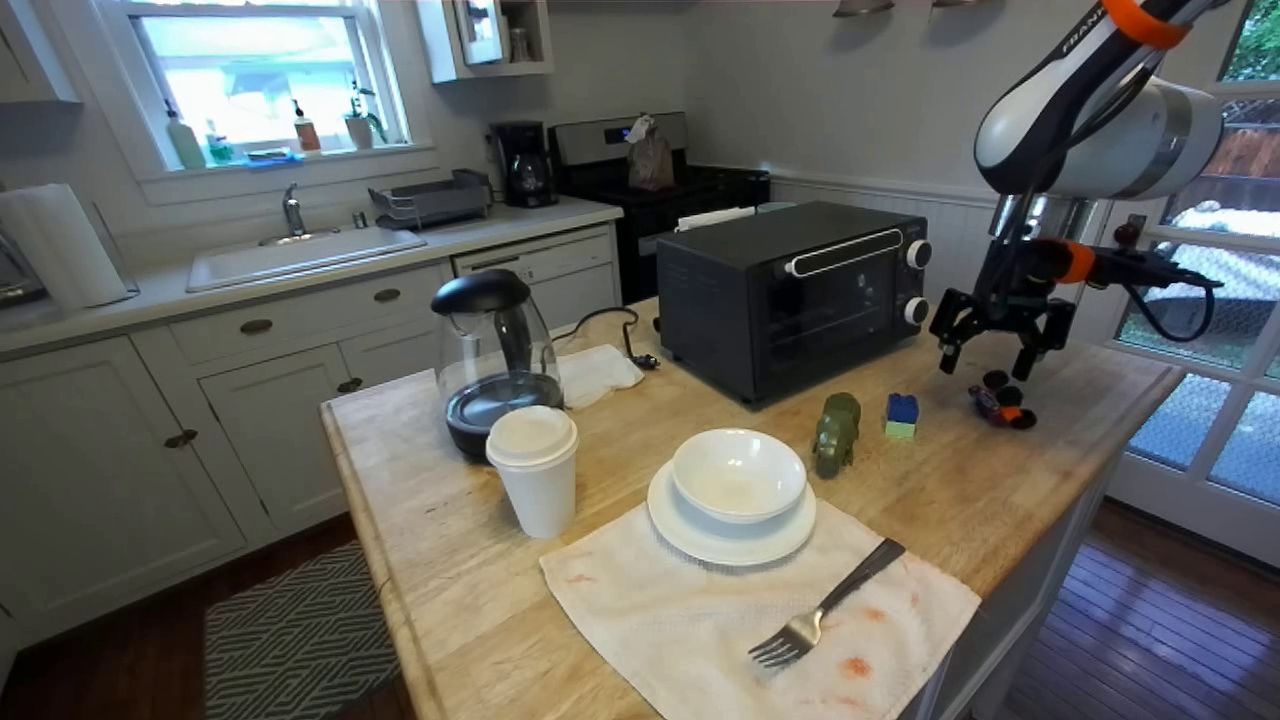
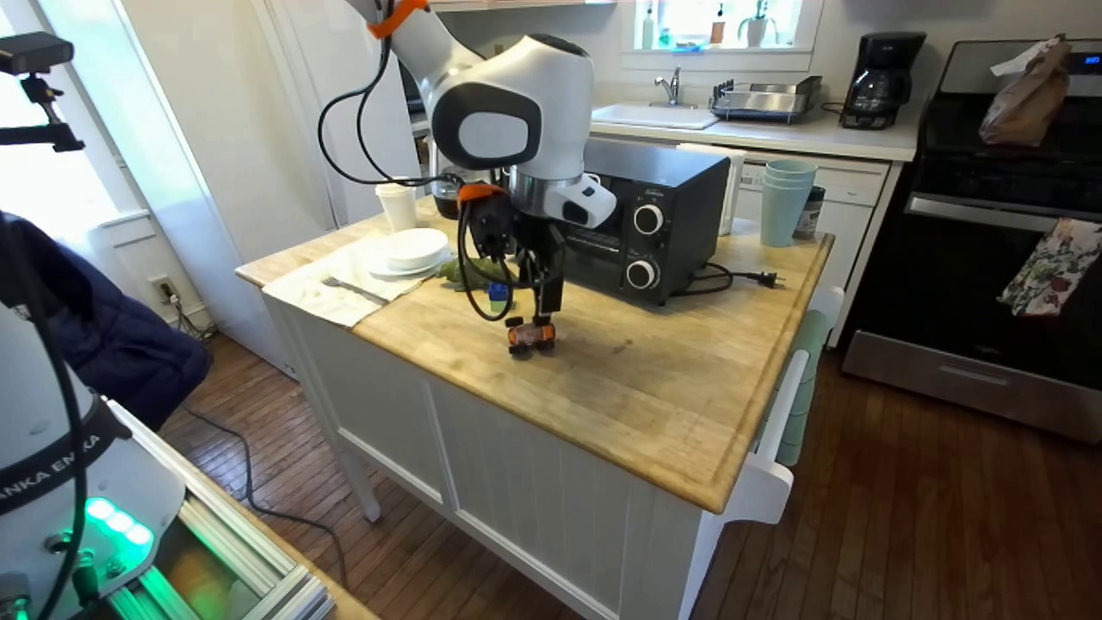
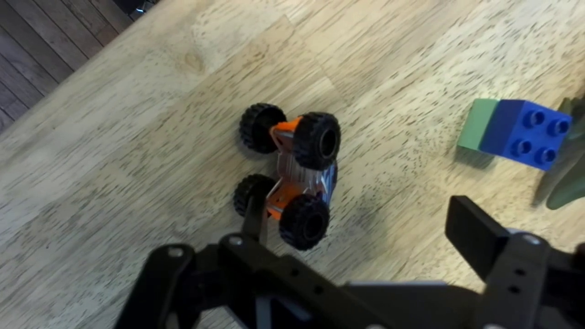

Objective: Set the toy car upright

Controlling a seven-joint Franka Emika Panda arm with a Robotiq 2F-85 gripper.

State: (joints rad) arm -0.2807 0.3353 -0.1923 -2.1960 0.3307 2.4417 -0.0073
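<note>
1. In an exterior view, the toy car (image 1: 997, 405) lies right of the block (image 1: 901, 414), near the released tool (image 1: 985, 364).
2. In an exterior view, it rests on its side.
3. Wrist view: its long axis crosses the jaws' line, by the jaw farther from the block.

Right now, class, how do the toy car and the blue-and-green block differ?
The toy car lies on its side; the block stands upright, blue part above green. The toy car shows orange and black; the block is blue and light green. The toy car has chunky wheels, whereas the block has studs. Both rest on the wooden tabletop.
</note>
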